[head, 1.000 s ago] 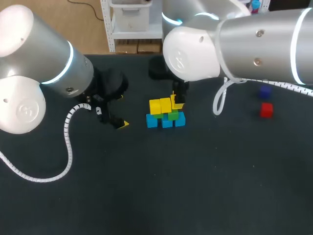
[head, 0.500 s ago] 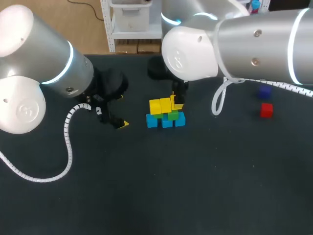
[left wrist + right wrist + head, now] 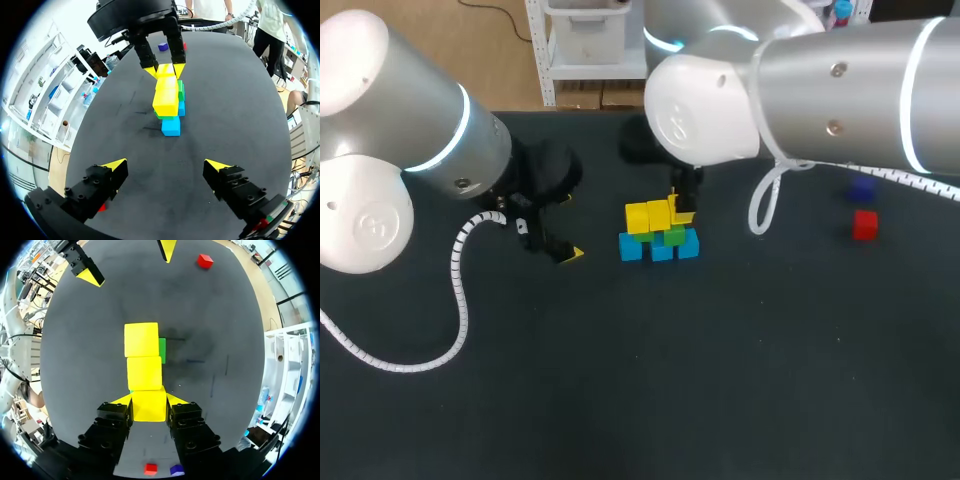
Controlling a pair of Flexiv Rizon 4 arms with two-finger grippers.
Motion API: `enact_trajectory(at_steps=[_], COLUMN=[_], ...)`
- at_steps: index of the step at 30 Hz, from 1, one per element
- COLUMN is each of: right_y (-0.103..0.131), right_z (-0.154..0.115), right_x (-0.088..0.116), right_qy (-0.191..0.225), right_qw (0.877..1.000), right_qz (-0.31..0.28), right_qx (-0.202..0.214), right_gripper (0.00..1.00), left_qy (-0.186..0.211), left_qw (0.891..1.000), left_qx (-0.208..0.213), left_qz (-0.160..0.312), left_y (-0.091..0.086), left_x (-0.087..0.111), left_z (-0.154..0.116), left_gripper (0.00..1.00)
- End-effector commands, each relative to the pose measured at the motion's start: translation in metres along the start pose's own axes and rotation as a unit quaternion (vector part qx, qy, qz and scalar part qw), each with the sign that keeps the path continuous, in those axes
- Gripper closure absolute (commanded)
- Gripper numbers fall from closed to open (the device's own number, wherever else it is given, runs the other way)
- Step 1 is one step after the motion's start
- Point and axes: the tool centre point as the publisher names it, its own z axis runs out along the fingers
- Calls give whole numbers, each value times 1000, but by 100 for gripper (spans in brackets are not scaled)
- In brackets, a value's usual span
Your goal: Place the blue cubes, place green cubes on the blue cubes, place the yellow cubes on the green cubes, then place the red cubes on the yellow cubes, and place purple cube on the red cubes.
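Note:
A row of blue cubes [image 3: 661, 249] lies mid-table, with green cubes [image 3: 672, 237] on them. Two yellow cubes [image 3: 647, 216] sit on the green layer. My right gripper [image 3: 148, 401] is shut on a third yellow cube [image 3: 148, 409], held at the row's right end in line with the other two [image 3: 143, 355]. From the left wrist view the stack [image 3: 169, 102] stands ahead, with the right gripper [image 3: 165, 71] at its far end. My left gripper [image 3: 556, 247] hangs open and empty, left of the stack. A red cube [image 3: 864, 225] and a purple cube [image 3: 862, 187] lie far right.
Another red cube [image 3: 204, 261] lies on the dark table beyond the left gripper's fingers [image 3: 91, 275], hidden under the left arm in the head view. The right arm's white cable [image 3: 765, 205] hangs between the stack and the loose cubes.
The right arm's elbow has drifted slightly to the left. Both grippers and all cubes stay where they were.

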Motion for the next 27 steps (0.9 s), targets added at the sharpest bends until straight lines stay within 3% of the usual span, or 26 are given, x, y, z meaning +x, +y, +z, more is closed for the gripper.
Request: enact_trajectory(at_steps=[1, 24, 27], right_y=[-1, -1, 0], right_z=[0, 6, 6], right_x=[-1, -4, -4], right_qy=[1, 5, 5], right_qw=[1000, 1000, 1000], right_qz=[1, 2, 2], right_qx=[-1, -9, -9], right_gripper=[100, 100, 85], left_qy=[-3, -3, -3], left_qw=[1000, 1000, 1000], left_qx=[2, 2, 2], left_qz=[2, 2, 2], left_y=[1, 1, 1], left_x=[1, 1, 1], left_z=[0, 0, 0], left_gripper=[0, 0, 0])
